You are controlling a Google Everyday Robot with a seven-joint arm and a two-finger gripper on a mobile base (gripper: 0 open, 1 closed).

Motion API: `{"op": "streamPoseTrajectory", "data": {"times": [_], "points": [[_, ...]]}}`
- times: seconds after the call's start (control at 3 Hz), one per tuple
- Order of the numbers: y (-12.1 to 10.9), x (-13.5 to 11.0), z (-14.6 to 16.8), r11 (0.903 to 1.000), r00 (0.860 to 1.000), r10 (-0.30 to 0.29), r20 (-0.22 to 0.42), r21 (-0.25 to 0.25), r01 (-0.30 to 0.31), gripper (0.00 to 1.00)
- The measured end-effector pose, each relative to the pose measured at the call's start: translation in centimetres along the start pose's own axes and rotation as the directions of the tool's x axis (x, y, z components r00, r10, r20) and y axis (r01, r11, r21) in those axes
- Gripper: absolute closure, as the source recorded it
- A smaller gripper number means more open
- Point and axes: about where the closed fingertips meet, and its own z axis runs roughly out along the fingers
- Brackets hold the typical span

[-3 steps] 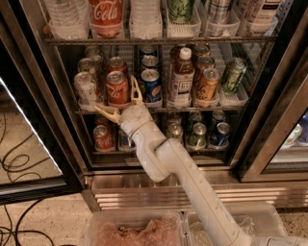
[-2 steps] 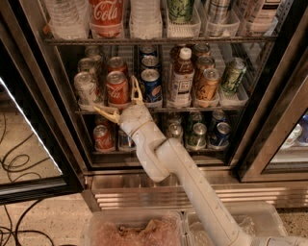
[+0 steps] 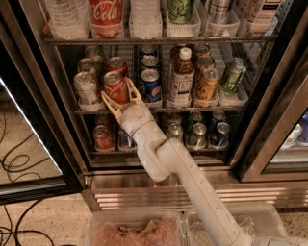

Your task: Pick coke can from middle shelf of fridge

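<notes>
The coke can [image 3: 115,85], red with a silver top, stands at the front of the middle shelf [image 3: 211,108] of the fridge [image 3: 33,62], with another red can behind it. My gripper [image 3: 118,94] is at the shelf's front rail, right at the can's lower part. It is open: one yellowish finger [image 3: 109,106] is to the can's lower left and the other finger [image 3: 134,91] is on its right side. The white arm runs down to the lower right.
A silver can [image 3: 85,89] stands left of the coke can and a blue Pepsi can [image 3: 151,85] right of it, then a tea bottle [image 3: 182,77]. A big Coca-Cola can [image 3: 102,14] is on the rack above. Shorter cans fill the rack below. A clear bin [image 3: 134,229] sits at the bottom.
</notes>
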Motion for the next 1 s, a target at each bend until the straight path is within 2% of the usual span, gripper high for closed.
{"op": "streamPoseTrajectory", "data": {"times": [0.33,0.67,1.0], "points": [[0.00,0.00,0.00,1.0000,1.000,0.000,0.000,0.000,0.000,0.31],[0.00,0.00,0.00,1.0000,1.000,0.000,0.000,0.000,0.000,0.43],[0.01,0.00,0.01,1.0000,1.000,0.000,0.000,0.000,0.000,0.50]]}}
